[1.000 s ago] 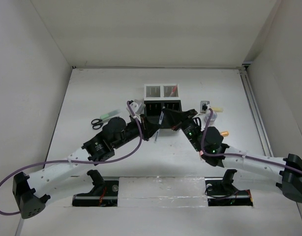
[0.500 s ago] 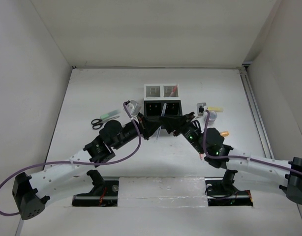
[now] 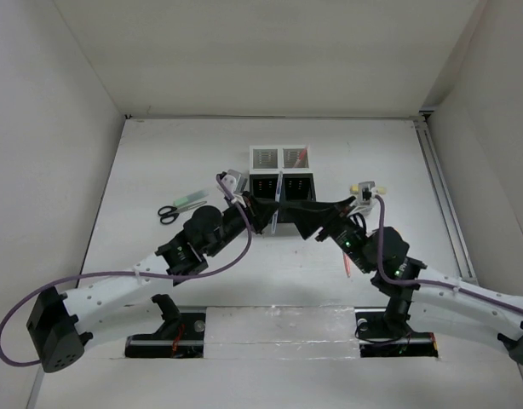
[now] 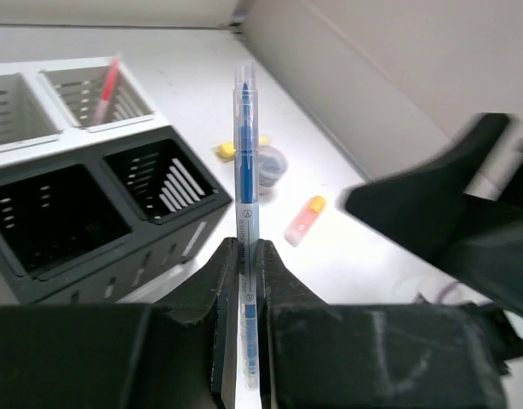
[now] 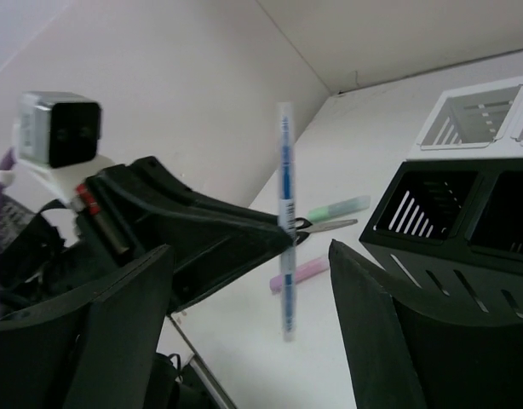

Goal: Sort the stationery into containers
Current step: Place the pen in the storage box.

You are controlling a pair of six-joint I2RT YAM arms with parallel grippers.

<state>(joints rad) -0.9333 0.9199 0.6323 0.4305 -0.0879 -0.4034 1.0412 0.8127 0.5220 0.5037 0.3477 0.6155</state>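
The left claw pinches an upright blue pen near the black bins, while the right claw stands wide open facing it.

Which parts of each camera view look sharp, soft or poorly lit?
Left wrist: the clear blue plastic pen is sharp, the stubby pink-orange marker behind it softer. Right wrist: the black slotted plastic bin is crisp, the nearer foreground dark. Top external: even light, faint shadows.
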